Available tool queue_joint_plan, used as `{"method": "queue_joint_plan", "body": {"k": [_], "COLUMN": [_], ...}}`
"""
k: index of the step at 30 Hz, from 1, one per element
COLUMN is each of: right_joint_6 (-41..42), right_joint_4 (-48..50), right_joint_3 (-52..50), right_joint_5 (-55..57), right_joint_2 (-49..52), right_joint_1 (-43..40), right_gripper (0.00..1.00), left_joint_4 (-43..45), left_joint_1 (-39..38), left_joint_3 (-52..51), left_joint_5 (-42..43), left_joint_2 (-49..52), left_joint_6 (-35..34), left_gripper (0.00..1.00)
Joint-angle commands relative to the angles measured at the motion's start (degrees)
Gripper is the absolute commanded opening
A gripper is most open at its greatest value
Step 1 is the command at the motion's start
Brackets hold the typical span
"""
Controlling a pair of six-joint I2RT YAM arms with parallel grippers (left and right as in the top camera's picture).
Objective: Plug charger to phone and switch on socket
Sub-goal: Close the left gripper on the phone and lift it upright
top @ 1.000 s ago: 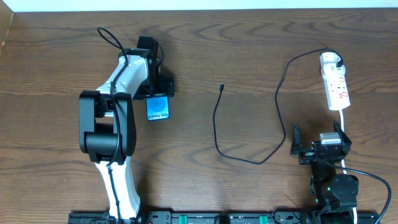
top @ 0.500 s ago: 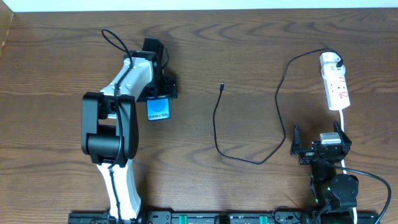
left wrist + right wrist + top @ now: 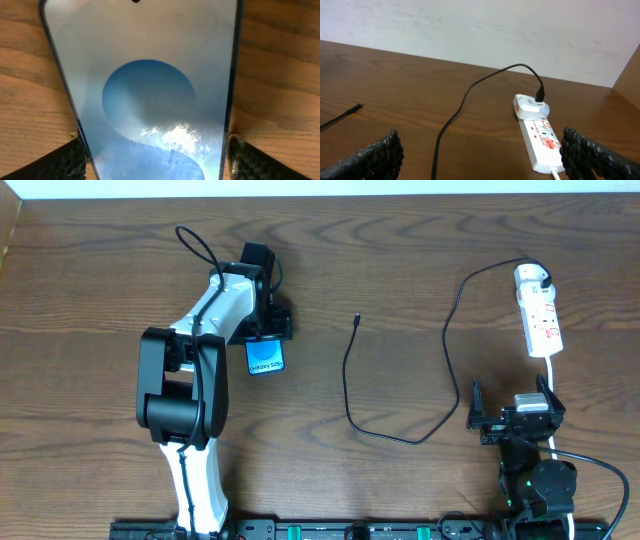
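Looking from overhead: a wooden table (image 3: 90, 280) with both arms in view.
Left arm, overhead: the left gripper (image 3: 265, 332) sits over the far end of the phone (image 3: 265, 360), on the table's left half; the grip itself is hidden from this angle.
Phone, overhead: lying flat with its blue screen up, its near end sticking out from under the gripper.
Charger, overhead: the charger (image 3: 346, 385) loops its black cable across the middle of the table. Its connector tip (image 3: 357, 318) lies bare on the wood, well apart from the phone. Its white plug adapter (image 3: 531, 277) sits in the far end of the socket (image 3: 544, 325).
Socket, overhead: lying lengthwise near the right edge, its white cord running back past the right gripper (image 3: 512, 418).
Right arm, overhead: near the socket's near end, jaws spread with nothing between them.
Left wrist: the phone fills the view, screen up. The left fingers (image 3: 67, 162) bear on its two long edges, one on each side, so the hand is closed across the phone's width.
Right wrist: the right fingers (image 3: 380, 160) stand wide apart and hold nothing. Ahead lies the socket with the adapter plugged in. The cable curves off to the left, where the tip rests on the wood. A pale wall (image 3: 470, 25) stands behind.
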Motion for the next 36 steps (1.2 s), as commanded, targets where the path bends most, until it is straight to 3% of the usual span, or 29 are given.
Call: {"method": "queue_joint_plan", "body": {"k": [1,19,24,36], "right_joint_6": [-0.4,-0.4,-0.4,-0.4], "right_joint_4": [-0.1,-0.1,-0.1,-0.1], "right_joint_3": [-0.3,-0.3,-0.3,-0.3], "right_joint_5": [0.5,0.5,0.5,0.5], "right_joint_2": [-0.4,-0.4,-0.4,-0.4], "right_joint_1": [0.4,0.4,0.4,0.4], "right_gripper": [0.99,0.99,0.99,0.99], "left_joint_4": [-0.6,0.5,0.8,1.4], "left_joint_1": [-0.7,-0.7,-0.7,-0.7], "left_joint_3": [-2.5,-2.5,-2.5,-2.5], "left_joint_5": [0.7,0.2,-5.1,-6.3], "left_joint_2": [2.4,2.4,2.4,2.4], "left_joint_6": [-1.0,-1.2,-5.0,-7.6], "left_gripper": [0.98,0.98,0.98,0.99]}}
